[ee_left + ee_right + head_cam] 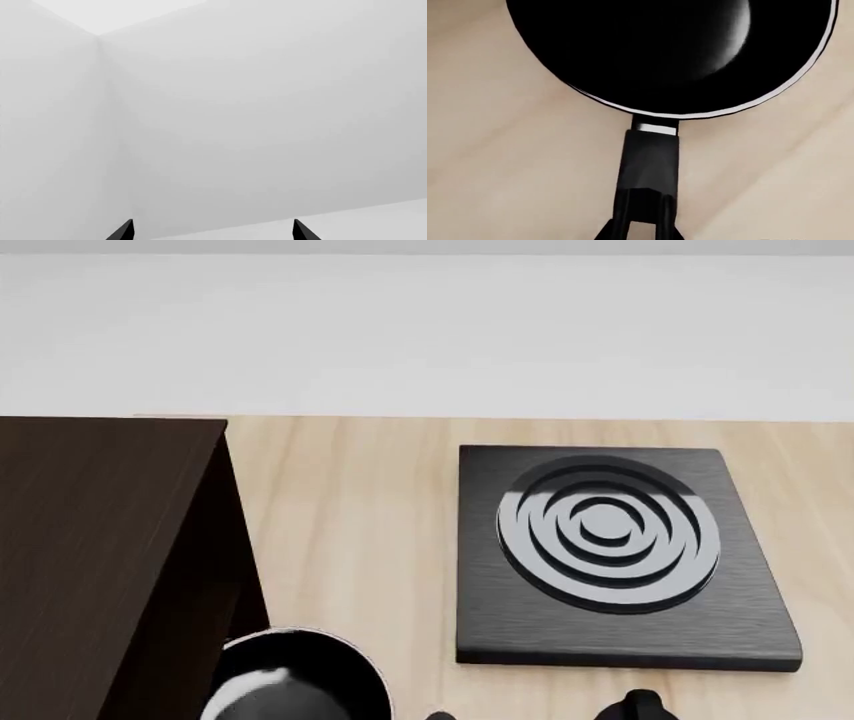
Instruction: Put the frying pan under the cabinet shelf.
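Now clamped by the right gripper [642, 225]: long black handle of the round black frying pan [674, 55], just beside the dark brown wood-grain cabinet shelf [94, 550]. Left gripper [212, 231] spread, holding nothing.

We've got the frying pan [300, 680] sitting flat on the light wood surface at the bottom of the head view, right up against the side panel of the cabinet shelf [107, 540]. It's round and black with a thin silvery rim and a glossy inside that throws a pale highlight. In the right wrist view its long black handle [649, 165] sticks straight out from the bowl. The cabinet shelf is a big dark brown wood-grain box with a flat top, filling the left side.
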You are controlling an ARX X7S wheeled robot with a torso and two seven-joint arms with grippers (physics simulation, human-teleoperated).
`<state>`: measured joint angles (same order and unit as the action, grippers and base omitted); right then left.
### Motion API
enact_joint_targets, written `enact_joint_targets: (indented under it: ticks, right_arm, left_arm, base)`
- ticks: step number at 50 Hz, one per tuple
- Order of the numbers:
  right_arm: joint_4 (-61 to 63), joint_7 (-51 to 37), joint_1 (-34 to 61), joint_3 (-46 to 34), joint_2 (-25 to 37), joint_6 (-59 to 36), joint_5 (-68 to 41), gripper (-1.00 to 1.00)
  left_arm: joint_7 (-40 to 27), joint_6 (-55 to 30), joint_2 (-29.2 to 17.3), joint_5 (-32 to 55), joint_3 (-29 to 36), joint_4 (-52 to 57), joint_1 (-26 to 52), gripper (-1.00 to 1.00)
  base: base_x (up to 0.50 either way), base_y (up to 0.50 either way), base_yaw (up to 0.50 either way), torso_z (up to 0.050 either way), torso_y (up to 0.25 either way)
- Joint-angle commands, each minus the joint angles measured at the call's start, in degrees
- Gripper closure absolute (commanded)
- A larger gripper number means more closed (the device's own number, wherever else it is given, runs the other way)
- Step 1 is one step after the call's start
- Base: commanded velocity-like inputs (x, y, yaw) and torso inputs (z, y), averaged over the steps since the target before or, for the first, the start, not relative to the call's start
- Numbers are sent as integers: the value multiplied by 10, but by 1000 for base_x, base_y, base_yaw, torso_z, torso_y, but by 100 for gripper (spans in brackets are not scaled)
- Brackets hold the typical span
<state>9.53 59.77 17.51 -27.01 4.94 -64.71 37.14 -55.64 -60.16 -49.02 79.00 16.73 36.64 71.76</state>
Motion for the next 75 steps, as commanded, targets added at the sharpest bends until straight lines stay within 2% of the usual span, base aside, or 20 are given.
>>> enact_joint_targets:
  ticks: [1, 10, 24, 32, 41, 42, 48, 55, 71, 75]
  right_arm:
    - [101, 68, -61, -76, -10, -118, -95, 100]
    - [162, 81, -74, -118, -10, -154, -92, 100]
    - [95, 55, -12, -77, -43, -83, -142, 100]
    - [32, -27, 61, -79, -48, -40, -266, 100]
    - [16, -94, 77, -50, -39, -29, -310, 100]
    - [27, -97, 76, -38, -37, -34, -314, -100]
    - [91, -122, 61, -25, -7, -54, -299, -100]
    - [204, -129, 17, -5, 40, -121, -283, -100]
    - [427, -140, -42, -22, 110, -252, -235, -100]
    - [465, -55, -72, -38, 102, -253, -98, -100]
  left_arm:
    - [0, 5, -7, 2, -5, 3, -5, -100]
    - [-1, 8, -13, 5, -8, 5, -8, -100]
    - [3, 16, -20, -11, -6, 10, -32, -100]
    - [-2, 15, -25, -6, -7, 12, -33, -100]
    - [5, 21, -23, -18, -3, 7, -41, -100]
    - [6, 21, -23, -19, -2, 8, -42, -100]
    - [8, 23, -21, -23, 0, 7, -44, -100]
    - [8, 21, -16, -24, 5, 6, -39, -100]
    - [-2, 12, -8, -13, 12, 8, -21, -100]
    - [0, 14, -6, -15, 14, 7, -22, -100]
  base:
    - [0, 0, 0, 0, 0]
    - [0, 0, 1, 0, 0]
    - [0, 0, 0, 0, 0]
    - [0, 0, 1, 0, 0]
    - [0, 3, 2, 0, 1]
    - [0, 0, 0, 0, 0]
    - [0, 1, 0, 0, 2]
    - [0, 0, 0, 0, 0]
    - [0, 0, 0, 0, 0]
    - [0, 0, 0, 0, 0]
